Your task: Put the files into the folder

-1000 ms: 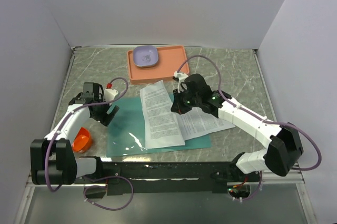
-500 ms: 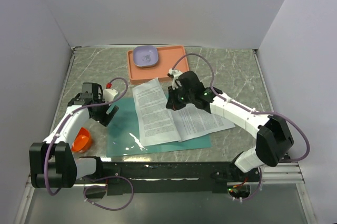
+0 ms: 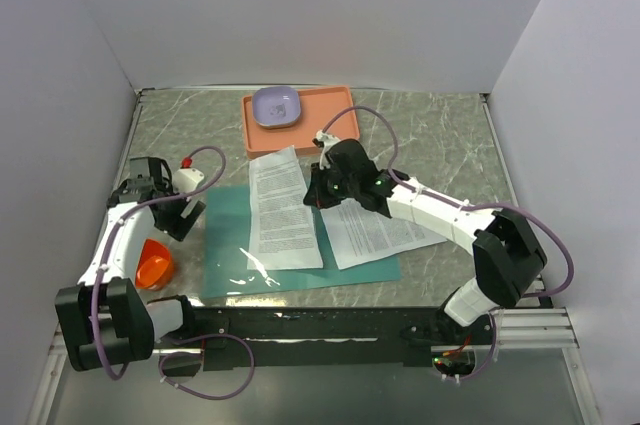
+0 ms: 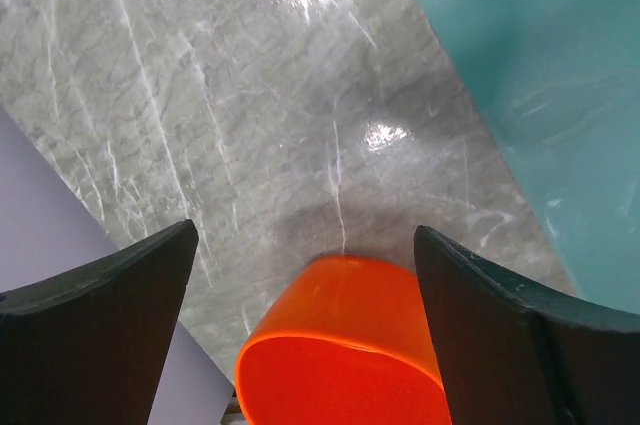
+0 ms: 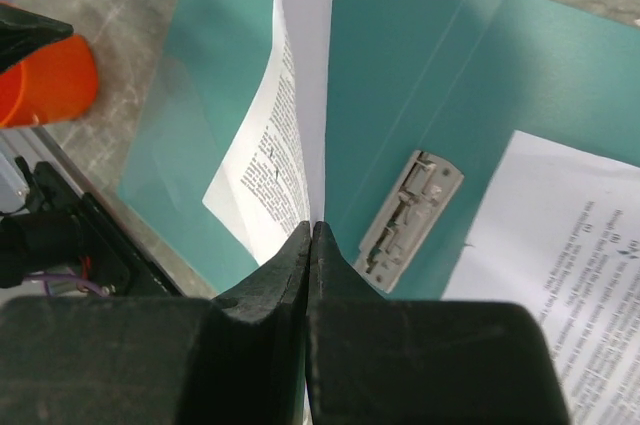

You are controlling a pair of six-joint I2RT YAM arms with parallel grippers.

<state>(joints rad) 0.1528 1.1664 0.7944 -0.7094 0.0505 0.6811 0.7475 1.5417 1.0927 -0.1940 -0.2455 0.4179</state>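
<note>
The teal folder [image 3: 225, 250] lies open on the table, its metal fastener [image 5: 410, 213] showing in the right wrist view. My right gripper [image 3: 318, 190] is shut on the edge of one white printed sheet [image 3: 280, 210] and holds it lifted over the folder's left half; the sheet [image 5: 268, 160] hangs edge-on from the jaws. A second sheet [image 3: 378, 230] lies on the folder's right half and also shows in the right wrist view [image 5: 565, 275]. My left gripper [image 3: 180, 215] is open and empty, left of the folder [image 4: 540, 75] and above an orange cup [image 4: 345, 345].
An orange-pink tray [image 3: 330, 125] holding a lavender bowl [image 3: 276, 107] stands at the back. The orange cup [image 3: 153, 265] stands upright near the left front. Grey walls close the left, back and right sides.
My right gripper has carried the held sheet to the left, over the folder's left half. My left arm has drawn back to the left, off the folder.
</note>
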